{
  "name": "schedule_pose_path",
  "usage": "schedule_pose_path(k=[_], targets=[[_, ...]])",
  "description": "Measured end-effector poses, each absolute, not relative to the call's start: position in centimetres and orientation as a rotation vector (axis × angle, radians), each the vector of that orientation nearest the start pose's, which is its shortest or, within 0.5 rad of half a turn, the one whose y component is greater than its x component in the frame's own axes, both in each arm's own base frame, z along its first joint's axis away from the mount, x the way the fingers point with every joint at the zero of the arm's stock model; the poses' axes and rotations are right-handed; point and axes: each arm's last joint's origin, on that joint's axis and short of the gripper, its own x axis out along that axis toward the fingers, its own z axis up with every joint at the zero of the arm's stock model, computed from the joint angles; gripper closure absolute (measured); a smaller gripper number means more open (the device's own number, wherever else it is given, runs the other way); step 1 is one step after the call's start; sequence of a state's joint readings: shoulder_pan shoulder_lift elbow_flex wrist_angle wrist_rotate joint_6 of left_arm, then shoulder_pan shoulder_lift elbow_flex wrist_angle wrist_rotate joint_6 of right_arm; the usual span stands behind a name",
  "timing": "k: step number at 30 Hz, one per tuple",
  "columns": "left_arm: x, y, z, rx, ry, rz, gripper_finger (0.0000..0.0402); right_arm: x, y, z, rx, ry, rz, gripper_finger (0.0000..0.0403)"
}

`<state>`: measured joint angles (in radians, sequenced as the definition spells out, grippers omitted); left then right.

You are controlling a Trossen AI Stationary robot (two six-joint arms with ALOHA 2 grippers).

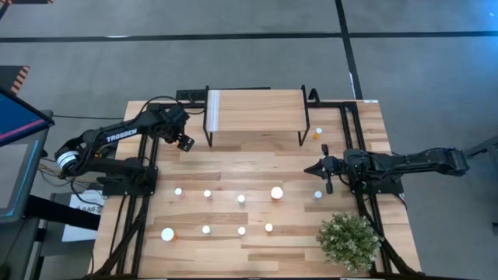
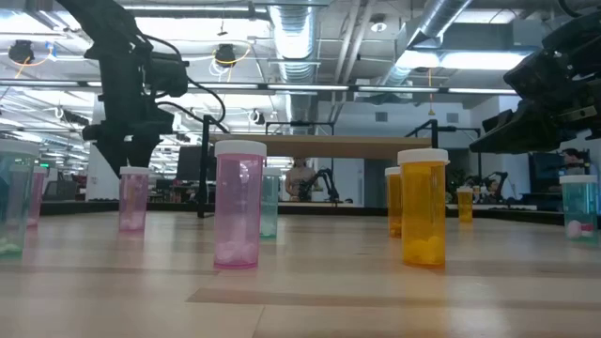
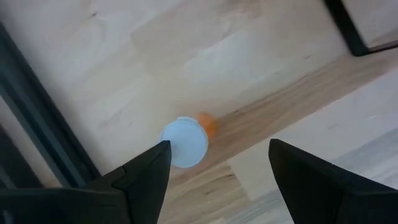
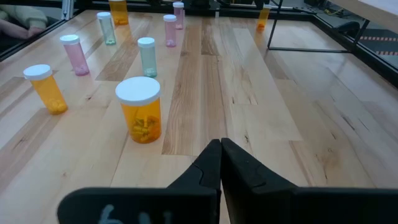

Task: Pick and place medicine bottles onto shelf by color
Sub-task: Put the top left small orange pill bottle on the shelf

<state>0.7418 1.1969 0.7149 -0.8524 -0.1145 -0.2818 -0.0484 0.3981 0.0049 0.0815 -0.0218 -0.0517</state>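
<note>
left gripper [image 3: 214, 180] held part open, empty | orange bottle [image 3: 186, 140] seen just beyond fingertips | descent best centred over white cap | right gripper [image 4: 220, 163] kept closed, idle

This is a robotics lab in an open, industrial hall. The low view shows an exposed ceiling [image 2: 310, 38] of silver ducts, pipes and strip lights, with further robot arms [image 2: 324, 180] on benches at twelve o'clock beyond the tabletop [image 2: 300, 282]. From above, the grey concrete floor [image 1: 233, 54] carries dark tape lines. Two dark arms, one marked TROSSEN [image 1: 120, 134], are bolted to a black metal frame [image 1: 128, 225] round the light-wood tabletop, and a monitor [image 1: 15, 128] stands at nine o'clock.
</note>
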Motion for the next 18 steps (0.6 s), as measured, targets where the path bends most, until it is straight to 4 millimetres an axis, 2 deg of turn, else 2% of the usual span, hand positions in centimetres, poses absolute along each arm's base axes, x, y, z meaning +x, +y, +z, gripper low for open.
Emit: schedule_pose_path(k=[11,18], targets=[[14.1,13.1,19.8,-0.666,1.202,0.831,0.0140,11.8,-0.5,13.8,-0.040,0.312,-0.019,0.0370],[14.7,13.6,22.1,-0.632,1.172,0.828,0.0140,11.8,-0.5,13.8,-0.041,0.312,-0.018,0.0370]])
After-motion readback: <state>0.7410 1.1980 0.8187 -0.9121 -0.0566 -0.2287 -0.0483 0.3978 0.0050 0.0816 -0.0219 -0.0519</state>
